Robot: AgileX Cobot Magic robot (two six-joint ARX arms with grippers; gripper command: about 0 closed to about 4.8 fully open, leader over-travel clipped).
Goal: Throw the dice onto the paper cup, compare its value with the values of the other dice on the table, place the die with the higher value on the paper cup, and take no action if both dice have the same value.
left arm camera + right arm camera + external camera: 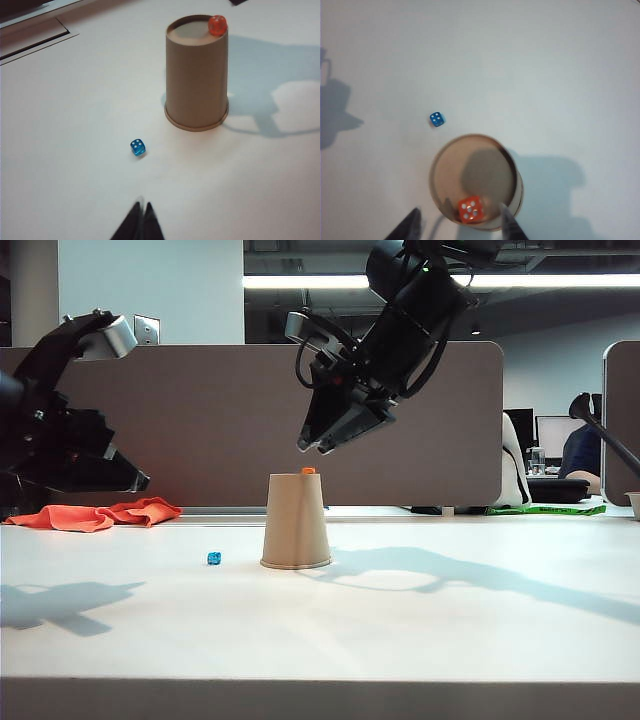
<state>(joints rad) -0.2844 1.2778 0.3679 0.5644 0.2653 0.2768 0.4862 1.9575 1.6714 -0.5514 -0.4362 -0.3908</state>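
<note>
While the paper cup [296, 522] stands inverted — orange dice [470, 208] atop — right gripper [461, 223] gapes above, left gripper [141, 220] shut.

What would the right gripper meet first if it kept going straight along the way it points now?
Probably the orange die on the upturned paper cup: the open right gripper hangs above with a finger on either side of it. Depth is unclear, so the cup's edge could come first.

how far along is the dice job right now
Done: the orange die already sits on the upturned cup, near its edge, five pips up. In hand: nothing; the right gripper hangs open above the cup, and the left gripper is shut, short of the blue die. Left: the blue die on the table shows four on top, so the orange one looks higher and no swap seems needed.
</note>
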